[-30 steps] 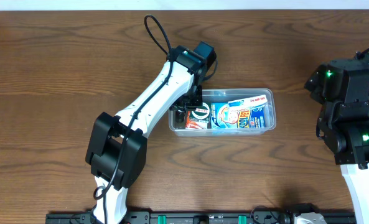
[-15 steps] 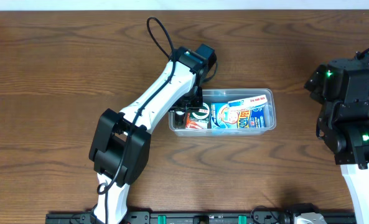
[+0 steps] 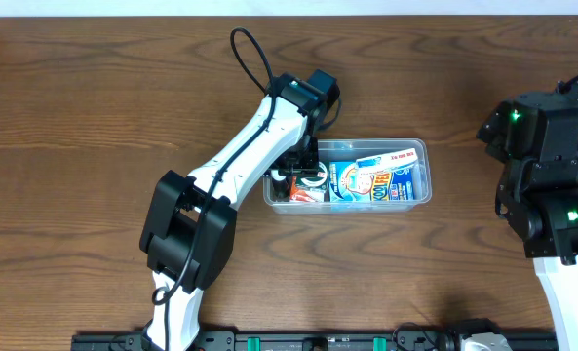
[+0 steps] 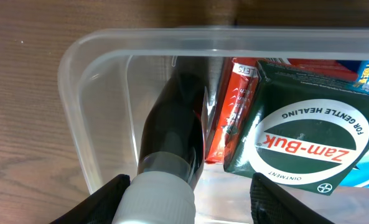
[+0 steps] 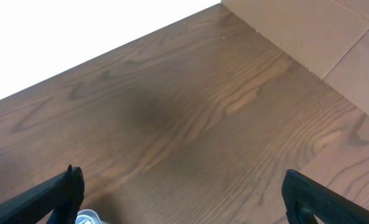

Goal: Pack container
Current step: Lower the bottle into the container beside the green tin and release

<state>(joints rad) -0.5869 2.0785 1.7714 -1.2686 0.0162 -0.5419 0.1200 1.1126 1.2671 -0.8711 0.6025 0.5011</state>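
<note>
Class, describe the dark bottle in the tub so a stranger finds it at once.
On the wooden table sits a clear container. At its left end is a dark bottle with a white cap. Its neighbours, a red packet and a green Zam-Buk box, are flat and printed; it alone is round.
</note>
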